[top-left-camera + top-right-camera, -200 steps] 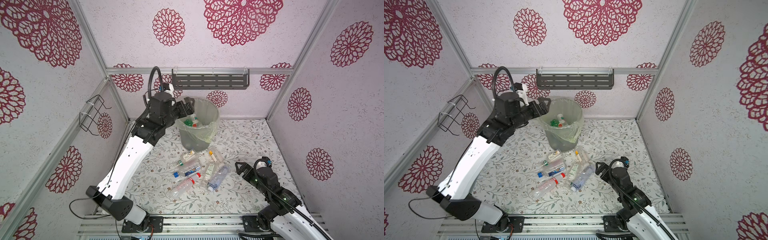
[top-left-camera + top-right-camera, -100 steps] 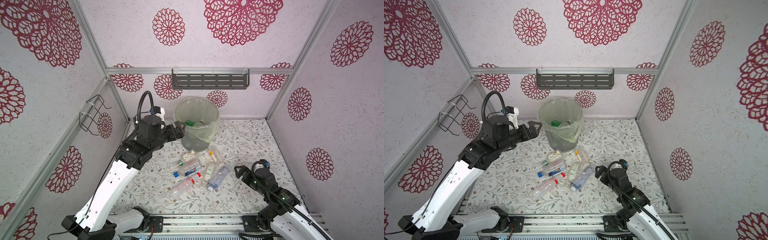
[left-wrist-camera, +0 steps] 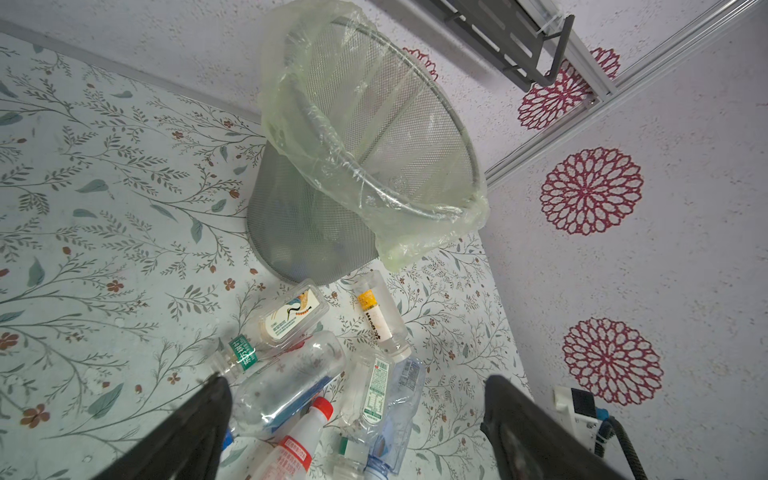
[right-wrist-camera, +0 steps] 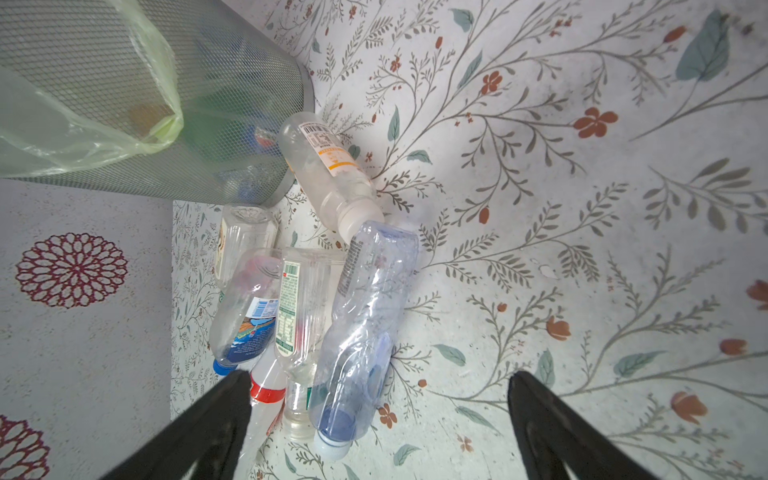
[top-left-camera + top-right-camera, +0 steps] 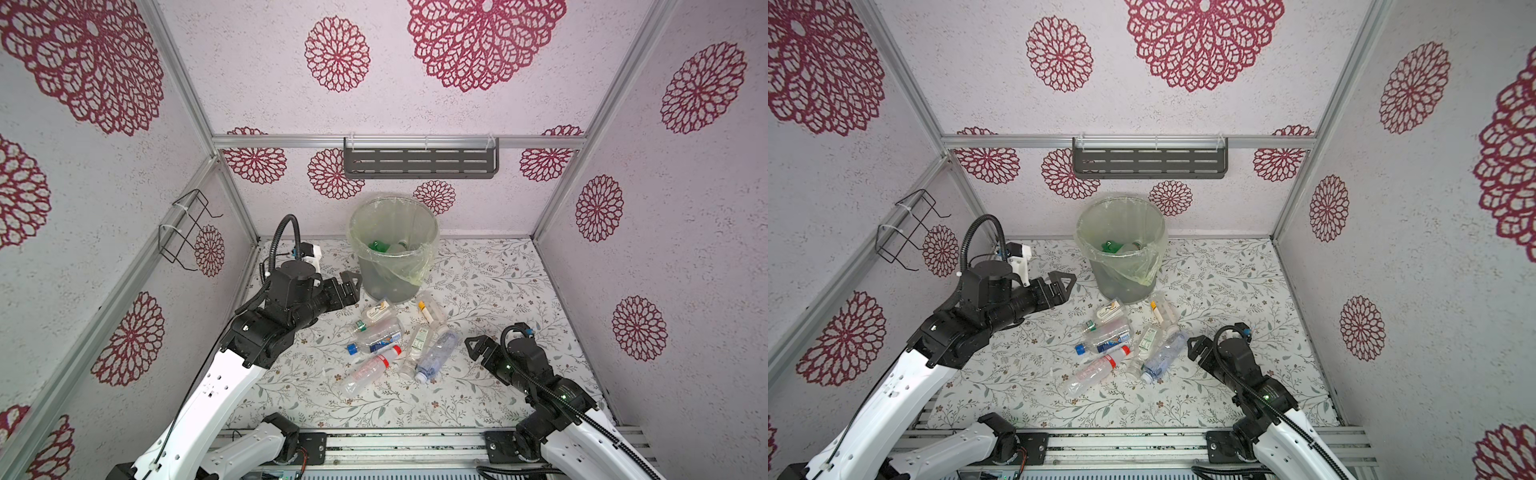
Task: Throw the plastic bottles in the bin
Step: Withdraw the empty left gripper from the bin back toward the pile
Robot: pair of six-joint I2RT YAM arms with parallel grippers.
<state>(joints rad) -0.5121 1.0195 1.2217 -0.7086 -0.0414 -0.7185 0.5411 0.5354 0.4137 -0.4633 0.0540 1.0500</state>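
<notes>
1. Bin [image 5: 386, 282]: it stands upright at the back of the counter [image 5: 519, 291], with the liner folded over the rim. A green bottle [image 5: 377, 246] and at least one more lie inside.
2. Plastic bottles [image 5: 380, 337]: about seven lie on their sides in a loose pile just in front of the bin, several touching or overlapping.
3. Left end effector [image 5: 352, 289]: its jaws are spread wide and nothing is held. It hangs just beside the bin wall, to the left of the pile.
4. Right end effector [image 5: 478, 352]: its jaws are spread wide and nothing is held. It sits to the right of the pile and points at it.
5. Governing relation:
   - The bluish bottle [image 4: 365, 332] is the outermost on the right, just beside the right end effector and well apart from the left one.
   - Its long axis runs diagonally, cap toward the front of the counter and base toward the bin.
   - In the right wrist view that axis lies nearly along the line of approach, but offset toward one finger.
6. Judgement:
   - The right arm is the better placed. After a sideways correction to centre the jaws, they would close across the bottle's width.
   - Risk: the green-labelled bottle [image 4: 295, 307] lies touching alongside and could be caught by a finger.
</notes>
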